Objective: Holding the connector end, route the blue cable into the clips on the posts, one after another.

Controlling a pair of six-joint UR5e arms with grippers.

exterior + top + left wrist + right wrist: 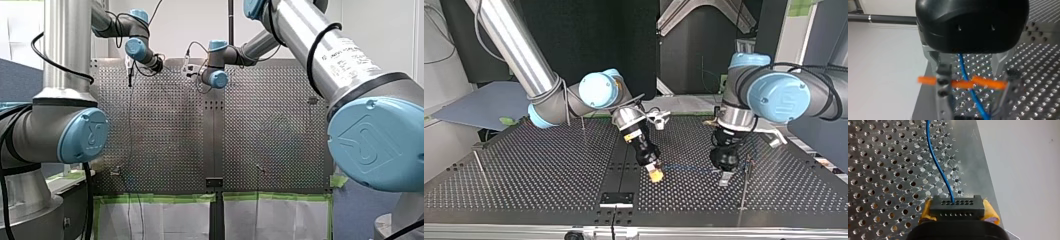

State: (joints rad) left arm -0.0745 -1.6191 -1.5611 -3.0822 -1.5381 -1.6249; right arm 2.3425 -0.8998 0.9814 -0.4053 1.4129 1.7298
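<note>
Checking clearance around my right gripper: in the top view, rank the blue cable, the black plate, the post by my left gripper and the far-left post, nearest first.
From my right gripper:
1. blue cable, leaving the connector it holds, toward the view's right.
2. black plate, near edge, middle.
3. post beside my left gripper, view's right.
4. far-left post, view's left.

My right gripper (655,174) slanted downward, fingers tight on the connector (957,207); my left gripper (724,180) vertical, fingers apart.
</note>
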